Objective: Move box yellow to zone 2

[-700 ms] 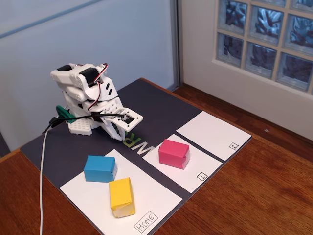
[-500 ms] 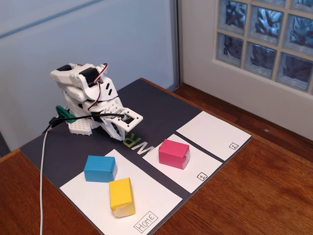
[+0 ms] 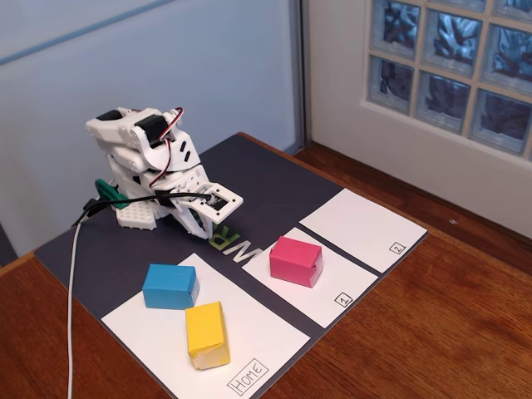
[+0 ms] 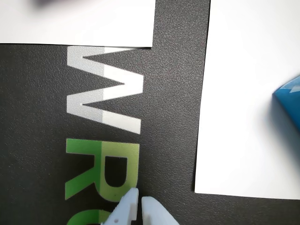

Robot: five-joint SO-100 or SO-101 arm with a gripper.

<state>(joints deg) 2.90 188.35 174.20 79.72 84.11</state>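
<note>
The yellow box (image 3: 207, 334) lies on the near part of the large white "Home" sheet (image 3: 258, 332) in the fixed view, just in front of a blue box (image 3: 170, 286). Zone 2 (image 3: 362, 229) is the bare white sheet at the right with a small boxed "2" in its corner. The white arm is folded at the back left, its gripper (image 3: 214, 218) low over the dark mat, well away from the yellow box. In the wrist view the gripper (image 4: 140, 200) is shut with nothing in it, and the yellow box is out of that view.
A pink box (image 3: 295, 260) stands on the sheet marked "1" (image 3: 341, 291), between Home and zone 2. The dark mat (image 3: 274, 187) carries printed letters (image 4: 103, 89). A white cable (image 3: 72, 291) runs down the left. Brown table wood (image 3: 432, 332) surrounds the mat.
</note>
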